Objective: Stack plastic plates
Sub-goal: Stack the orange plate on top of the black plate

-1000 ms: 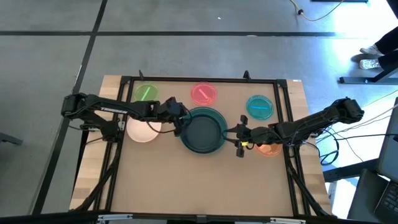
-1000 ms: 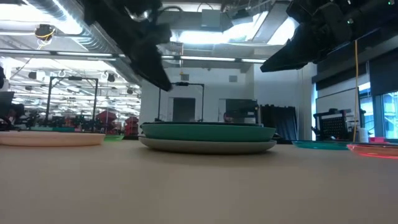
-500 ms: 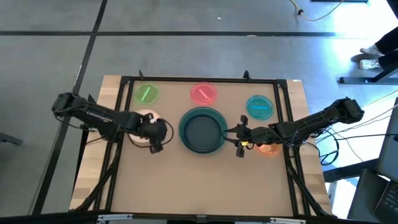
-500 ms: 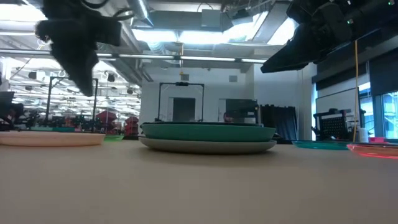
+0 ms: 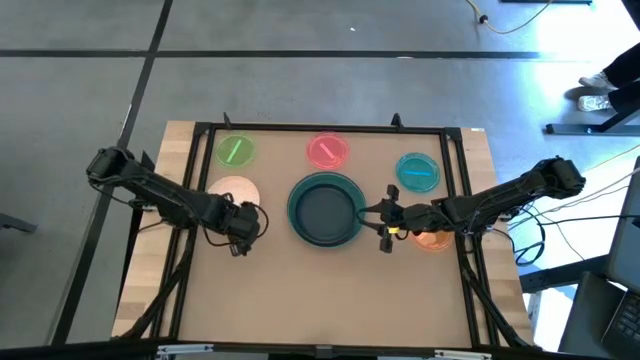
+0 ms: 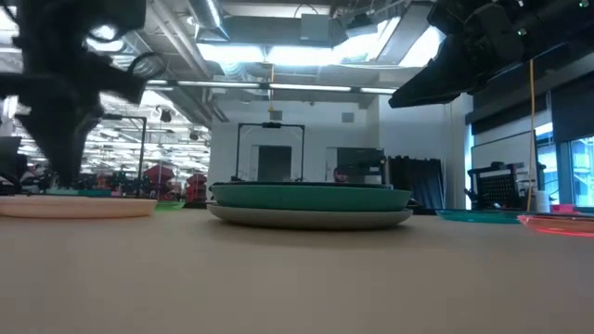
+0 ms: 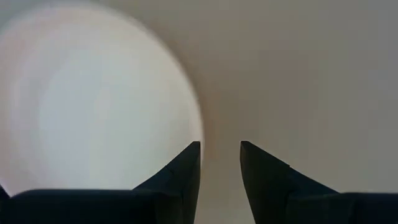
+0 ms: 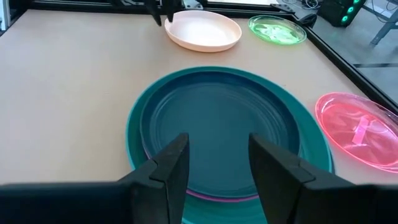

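The large plates are stacked at the table's middle, a dark slate one on top, a magenta rim and teal under it, and grey lowest. The small white plate lies flat to the stack's left. My left gripper hovers open just off that plate's near right rim, its fingers over bare table. The green, pink and teal-blue plates lie along the far side. The orange plate shows partly under my right arm. My right gripper waits open at the stack's right edge.
A black frame runs around the table's edges. Bare tabletop fills the near half of the table. Cables hang off the right arm at the table's right edge.
My left gripper has drawn back from the stack's left rim, toward the table's left and near edge, and has come down beside the white plate. The plates have stayed put.
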Motion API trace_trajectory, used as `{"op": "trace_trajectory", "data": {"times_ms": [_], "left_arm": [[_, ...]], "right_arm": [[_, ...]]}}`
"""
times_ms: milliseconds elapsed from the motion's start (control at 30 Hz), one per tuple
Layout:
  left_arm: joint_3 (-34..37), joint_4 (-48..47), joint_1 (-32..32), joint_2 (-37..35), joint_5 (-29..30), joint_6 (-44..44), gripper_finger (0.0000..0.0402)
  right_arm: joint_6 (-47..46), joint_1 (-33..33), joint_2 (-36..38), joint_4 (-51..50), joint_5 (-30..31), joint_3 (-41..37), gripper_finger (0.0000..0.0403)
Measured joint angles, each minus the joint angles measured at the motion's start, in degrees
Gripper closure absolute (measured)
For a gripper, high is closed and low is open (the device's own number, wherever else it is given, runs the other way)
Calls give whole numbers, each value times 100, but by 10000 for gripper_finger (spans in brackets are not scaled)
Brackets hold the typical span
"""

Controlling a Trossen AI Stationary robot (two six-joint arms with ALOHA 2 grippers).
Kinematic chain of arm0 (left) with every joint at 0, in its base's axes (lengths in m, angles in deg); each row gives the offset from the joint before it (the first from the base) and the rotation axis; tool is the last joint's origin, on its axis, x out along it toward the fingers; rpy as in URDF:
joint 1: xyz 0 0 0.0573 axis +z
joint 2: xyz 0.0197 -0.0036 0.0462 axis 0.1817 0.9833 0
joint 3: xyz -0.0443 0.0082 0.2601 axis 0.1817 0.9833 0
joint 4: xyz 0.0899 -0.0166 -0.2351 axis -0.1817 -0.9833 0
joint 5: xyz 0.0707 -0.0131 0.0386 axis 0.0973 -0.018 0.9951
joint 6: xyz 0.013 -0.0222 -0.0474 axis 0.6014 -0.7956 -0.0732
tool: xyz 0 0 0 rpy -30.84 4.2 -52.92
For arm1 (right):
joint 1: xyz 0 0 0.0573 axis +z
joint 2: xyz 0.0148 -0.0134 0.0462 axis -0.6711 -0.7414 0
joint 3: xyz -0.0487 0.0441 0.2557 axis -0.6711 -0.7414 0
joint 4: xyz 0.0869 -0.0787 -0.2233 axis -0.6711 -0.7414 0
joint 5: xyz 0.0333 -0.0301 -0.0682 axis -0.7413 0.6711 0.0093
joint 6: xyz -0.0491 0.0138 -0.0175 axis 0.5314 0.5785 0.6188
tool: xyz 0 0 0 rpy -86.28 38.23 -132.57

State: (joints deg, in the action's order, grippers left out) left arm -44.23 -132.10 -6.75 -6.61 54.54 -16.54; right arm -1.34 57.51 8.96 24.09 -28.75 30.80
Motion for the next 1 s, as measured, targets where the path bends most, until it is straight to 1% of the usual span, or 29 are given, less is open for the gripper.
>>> {"op": "trace_trajectory", "data": {"times_ms": [100,267,567,733,867,1000], "left_arm": [[296,401,7,-2,-104,4,295],[636,743,6,-15,-106,7,295],[997,988,6,-7,-40,17,296],[952,936,6,-4,-64,39,296],[687,694,6,-4,-23,61,296],[402,385,6,-4,197,55,296]], "right_arm": [[0,0,0,3,1,0,246],[4,0,0,33,99,0,246],[4,0,0,44,101,0,246],[4,0,-1,44,101,0,246],[7,0,0,46,101,0,246],[7,0,0,53,100,0,246]]}}
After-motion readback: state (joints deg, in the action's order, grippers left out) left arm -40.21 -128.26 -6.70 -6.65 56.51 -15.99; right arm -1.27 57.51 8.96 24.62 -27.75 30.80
